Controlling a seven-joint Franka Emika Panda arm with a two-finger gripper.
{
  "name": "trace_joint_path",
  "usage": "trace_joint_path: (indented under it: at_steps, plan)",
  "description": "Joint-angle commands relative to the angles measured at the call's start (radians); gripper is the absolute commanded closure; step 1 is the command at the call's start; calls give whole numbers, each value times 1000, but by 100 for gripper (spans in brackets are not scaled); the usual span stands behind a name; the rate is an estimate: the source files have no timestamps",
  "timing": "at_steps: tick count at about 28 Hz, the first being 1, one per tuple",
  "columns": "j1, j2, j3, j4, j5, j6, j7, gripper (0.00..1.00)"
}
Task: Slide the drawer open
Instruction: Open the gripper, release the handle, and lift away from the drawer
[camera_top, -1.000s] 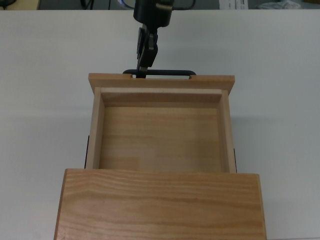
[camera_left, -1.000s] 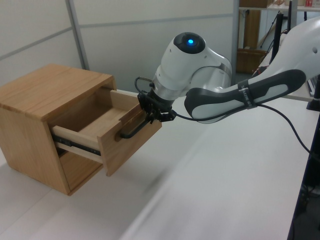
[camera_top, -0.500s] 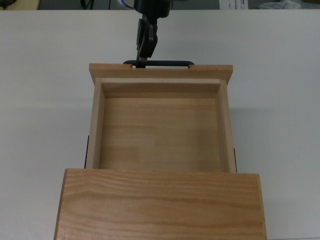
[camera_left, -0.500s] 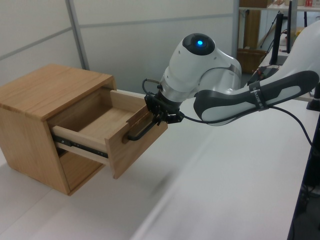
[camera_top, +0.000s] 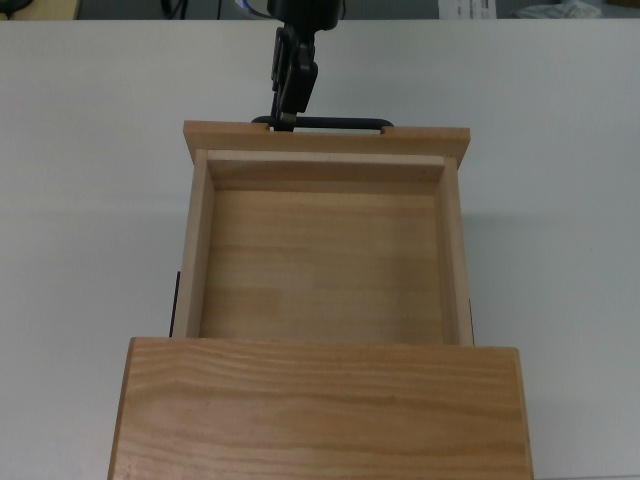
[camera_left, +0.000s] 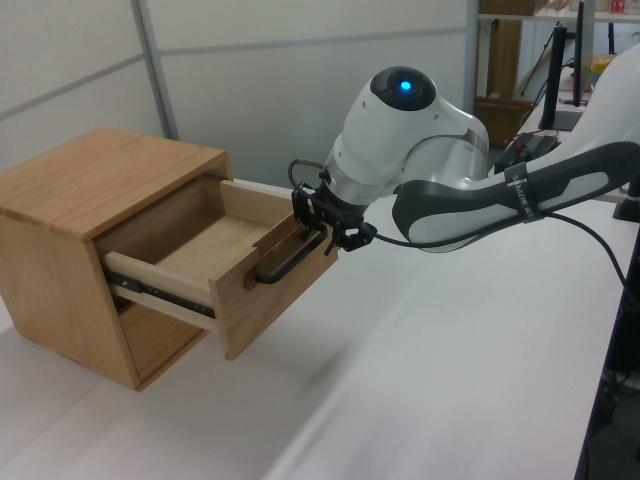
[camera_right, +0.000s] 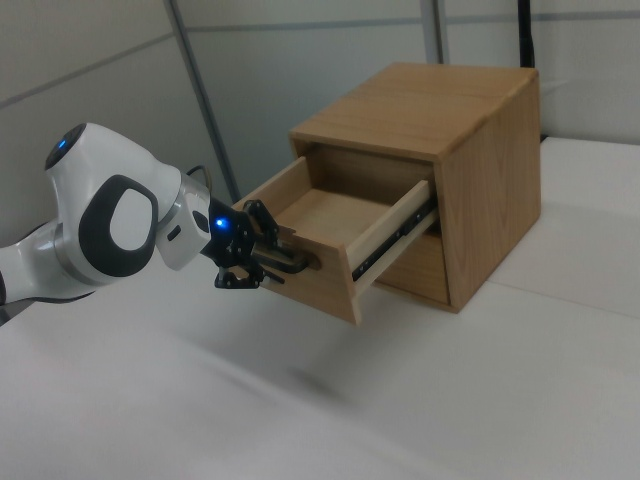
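Observation:
The drawer (camera_top: 325, 270) is a light wood tray pulled far out of the cabinet, and its inside is bare. Its long black bar handle (camera_top: 340, 123) runs along the front panel (camera_left: 275, 290). My gripper (camera_top: 284, 120) is at the handle's left end in the top view, its fingers opening above and below the bar. In the left view the gripper (camera_left: 322, 228) is letting go of the handle's (camera_left: 290, 262) far end. The right view shows the gripper (camera_right: 262, 258) against the front panel (camera_right: 310, 280).
The darker wooden cabinet (camera_left: 70, 230) stands on a white table (camera_left: 450, 380); its top (camera_top: 320, 410) fills the bottom of the top view. Black slide rails (camera_right: 395, 235) show along the drawer's sides. A shelf and cables (camera_left: 560, 60) lie behind the arm.
The drawer has slid further out of the cabinet with my gripper on its handle. The travel over the last half second is smaller than before.

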Motion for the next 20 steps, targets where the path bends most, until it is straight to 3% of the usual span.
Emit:
trace_joint_path:
  at_steps: [1,10,17,20]
  plan:
    - [10,-36,-10,-32,34,-8,-55,0]
    - [19,-36,-13,-15,46,-8,-112,0]
    - [21,-39,-14,5,162,-50,-337,0]
    - [21,-39,-14,17,185,-67,-440,0]
